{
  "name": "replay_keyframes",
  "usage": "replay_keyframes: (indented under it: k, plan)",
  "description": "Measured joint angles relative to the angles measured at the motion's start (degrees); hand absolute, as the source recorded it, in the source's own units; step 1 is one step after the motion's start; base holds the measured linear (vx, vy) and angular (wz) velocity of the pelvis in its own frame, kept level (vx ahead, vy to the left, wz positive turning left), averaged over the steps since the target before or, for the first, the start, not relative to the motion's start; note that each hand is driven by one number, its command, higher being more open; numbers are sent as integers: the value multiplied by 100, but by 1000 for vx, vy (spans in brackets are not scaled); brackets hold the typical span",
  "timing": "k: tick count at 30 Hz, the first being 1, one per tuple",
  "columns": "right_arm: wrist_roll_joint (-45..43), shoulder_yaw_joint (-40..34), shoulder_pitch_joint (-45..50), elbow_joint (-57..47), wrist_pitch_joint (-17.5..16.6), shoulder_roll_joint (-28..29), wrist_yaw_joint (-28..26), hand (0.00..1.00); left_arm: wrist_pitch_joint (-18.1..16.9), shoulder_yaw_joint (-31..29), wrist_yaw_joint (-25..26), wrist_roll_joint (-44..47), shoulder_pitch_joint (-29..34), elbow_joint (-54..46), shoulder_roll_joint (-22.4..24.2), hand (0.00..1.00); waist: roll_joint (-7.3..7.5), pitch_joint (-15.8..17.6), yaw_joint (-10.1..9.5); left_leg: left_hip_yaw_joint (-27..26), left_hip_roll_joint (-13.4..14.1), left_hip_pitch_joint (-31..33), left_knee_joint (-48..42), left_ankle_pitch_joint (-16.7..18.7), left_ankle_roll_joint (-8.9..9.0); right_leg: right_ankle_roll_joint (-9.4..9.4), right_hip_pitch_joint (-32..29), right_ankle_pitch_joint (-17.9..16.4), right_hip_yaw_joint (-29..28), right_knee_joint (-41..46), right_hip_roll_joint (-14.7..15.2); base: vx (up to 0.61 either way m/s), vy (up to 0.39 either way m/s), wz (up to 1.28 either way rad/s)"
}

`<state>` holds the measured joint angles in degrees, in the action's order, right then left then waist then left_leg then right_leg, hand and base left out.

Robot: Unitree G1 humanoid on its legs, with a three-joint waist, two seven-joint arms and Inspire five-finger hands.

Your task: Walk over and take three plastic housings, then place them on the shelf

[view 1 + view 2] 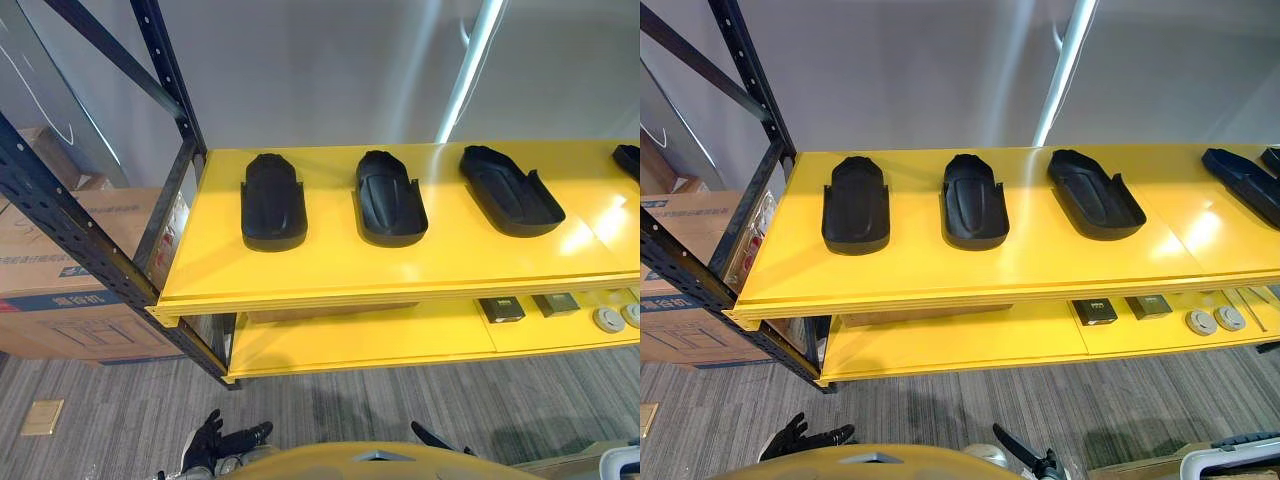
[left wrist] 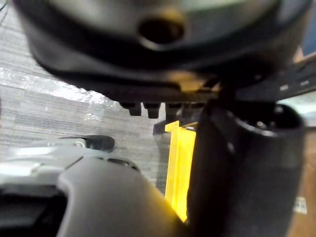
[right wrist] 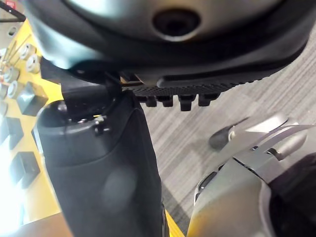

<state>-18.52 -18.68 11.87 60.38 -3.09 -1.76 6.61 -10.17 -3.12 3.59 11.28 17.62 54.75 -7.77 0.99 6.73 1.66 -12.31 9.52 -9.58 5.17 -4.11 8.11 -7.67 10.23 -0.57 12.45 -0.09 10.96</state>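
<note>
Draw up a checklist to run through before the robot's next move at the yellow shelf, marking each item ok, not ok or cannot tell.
1. The three leftmost housings on the top board: ok; the left housing, middle housing and right housing lie in a row, apart.
2. None overhangs the board's front edge: ok.
3. Nothing in the left hand: ok; it is open, low near the floor.
4. Nothing in the right hand: ok; it is open.
5. Whether these three are the ones the robot fetched: cannot tell.
</note>
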Motion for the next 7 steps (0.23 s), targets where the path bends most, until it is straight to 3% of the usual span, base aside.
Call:
replay_keyframes:
  k: [7]
  plan:
    - [-1, -7, -2, 46, 10, 6, -18, 100, 143, -351, -128, 691, -5, 215, 125, 100, 31, 21, -28, 33, 0, -10, 0, 30, 22, -17, 43, -12, 35, -1, 1, -9, 0, 1]
